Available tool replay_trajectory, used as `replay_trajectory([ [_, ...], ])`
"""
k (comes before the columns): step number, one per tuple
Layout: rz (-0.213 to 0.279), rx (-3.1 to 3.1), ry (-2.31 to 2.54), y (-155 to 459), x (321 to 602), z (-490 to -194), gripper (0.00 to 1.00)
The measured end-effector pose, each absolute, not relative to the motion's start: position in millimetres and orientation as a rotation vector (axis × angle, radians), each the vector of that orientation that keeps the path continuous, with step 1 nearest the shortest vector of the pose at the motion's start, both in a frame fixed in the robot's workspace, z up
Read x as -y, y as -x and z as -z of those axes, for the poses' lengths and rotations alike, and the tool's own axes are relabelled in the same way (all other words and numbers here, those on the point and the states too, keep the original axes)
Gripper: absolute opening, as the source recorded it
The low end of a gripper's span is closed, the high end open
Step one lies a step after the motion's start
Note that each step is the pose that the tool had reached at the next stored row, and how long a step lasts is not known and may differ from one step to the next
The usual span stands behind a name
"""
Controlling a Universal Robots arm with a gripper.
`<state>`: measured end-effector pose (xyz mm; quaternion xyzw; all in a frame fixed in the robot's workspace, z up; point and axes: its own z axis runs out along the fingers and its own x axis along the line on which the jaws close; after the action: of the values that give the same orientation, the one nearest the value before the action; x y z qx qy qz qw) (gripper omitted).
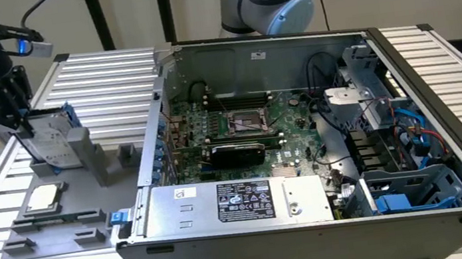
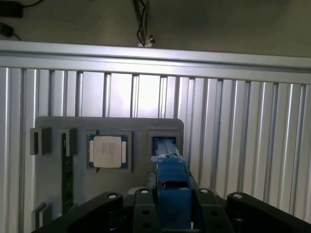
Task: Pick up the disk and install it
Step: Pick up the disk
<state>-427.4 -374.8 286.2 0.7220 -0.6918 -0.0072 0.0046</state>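
Disk (image 1: 54, 143), lower edge hidden in the grey holder (image 1: 88, 151), sits clamped between the gripper (image 2: 171, 208) fingers

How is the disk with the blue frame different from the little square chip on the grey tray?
The disk stands upright on its edge; the chip lies flat. The disk is much bigger and rectangular; the chip is small and square. The disk has a blue frame and the gripper grips it; nothing touches the chip. Both are silver-grey and sit on the same grey tray.
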Motion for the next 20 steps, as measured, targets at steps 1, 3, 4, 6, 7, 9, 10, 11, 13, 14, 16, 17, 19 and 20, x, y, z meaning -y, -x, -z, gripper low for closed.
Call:
replay_trajectory([
  [1, 0.022, 2.167, -2.262, 427.4, 376.0, -286.1, 0.00],
  [3, 0.022, 2.168, -2.262, 427.4, 377.6, -286.1, 0.00],
  [4, 0.022, 2.168, -2.262, 427.4, 378.1, -286.1, 0.00],
  [6, 0.024, 2.170, -2.263, 427.4, 378.6, -286.2, 0.00],
  [7, 0.025, 2.171, -2.264, 427.4, 378.6, -286.1, 0.00],
  [9, 0.026, 2.174, -2.263, 427.4, 378.7, -286.0, 0.00],
  [10, 0.027, 2.178, -2.259, 427.4, 378.7, -286.0, 0.00],
  [11, 0.027, 2.184, -2.254, 427.4, 378.7, -286.1, 0.00],
  [13, 0.027, 2.197, -2.241, 427.4, 378.6, -286.0, 0.00],
  [14, 0.027, 2.205, -2.234, 427.4, 378.6, -286.0, 0.00],
  [16, 0.028, 2.219, -2.220, 427.4, 378.5, -286.0, 0.00],
  [17, 0.028, 2.225, -2.214, 427.4, 378.3, -286.1, 0.00],
  [19, 0.028, 2.229, -2.211, 427.4, 378.2, -286.1, 0.00],
  [20, 0.028, 2.229, -2.211, 427.4, 378.1, -286.1, 0.00],
])
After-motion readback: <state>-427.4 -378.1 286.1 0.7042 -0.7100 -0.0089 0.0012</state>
